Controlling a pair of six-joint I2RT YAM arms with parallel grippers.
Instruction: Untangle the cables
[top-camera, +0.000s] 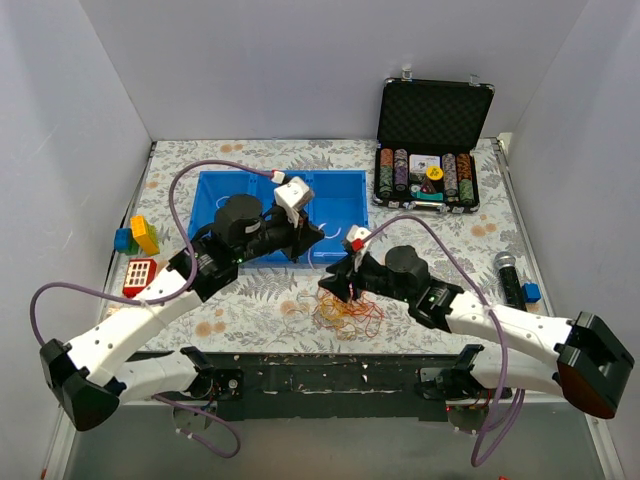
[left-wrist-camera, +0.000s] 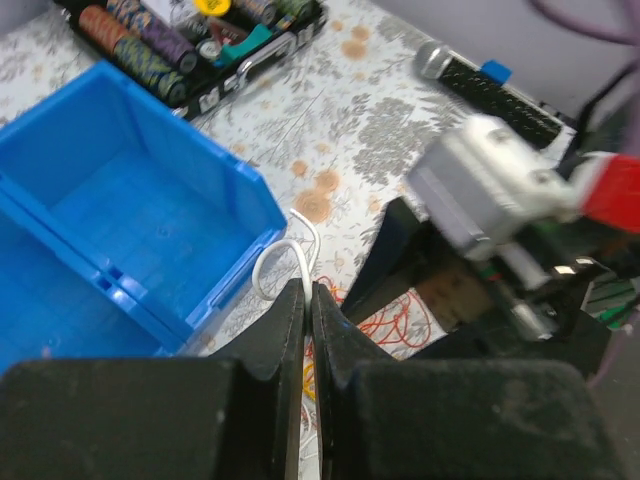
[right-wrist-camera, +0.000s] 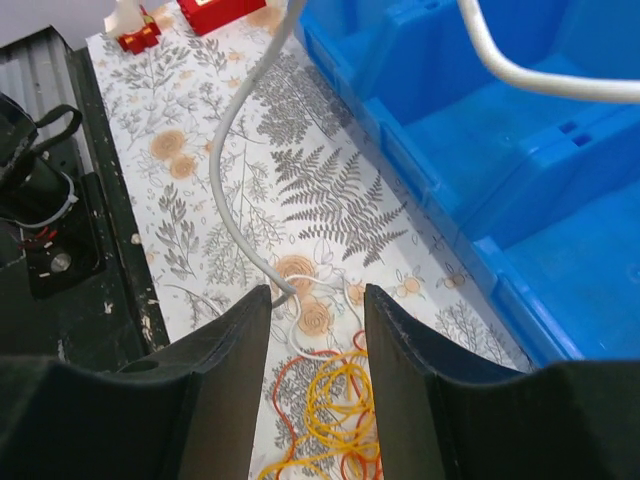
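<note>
Top external: cables (top-camera: 348, 312) sit tangled on the table (top-camera: 250, 305) near the blue bin (top-camera: 330, 177). Left gripper (left-wrist-camera: 306, 288) pinches a white cable (left-wrist-camera: 302, 262), right gripper (right-wrist-camera: 317, 297) is about half open over the tangle. Chip case (top-camera: 435, 110) print's too small to read.

No text, number or brand was legible. The chip case (top-camera: 436, 115) at 1 o'clock held print too small to read; the red block (top-camera: 140, 276) at 9 o'clock showed only blank white squares.
</note>
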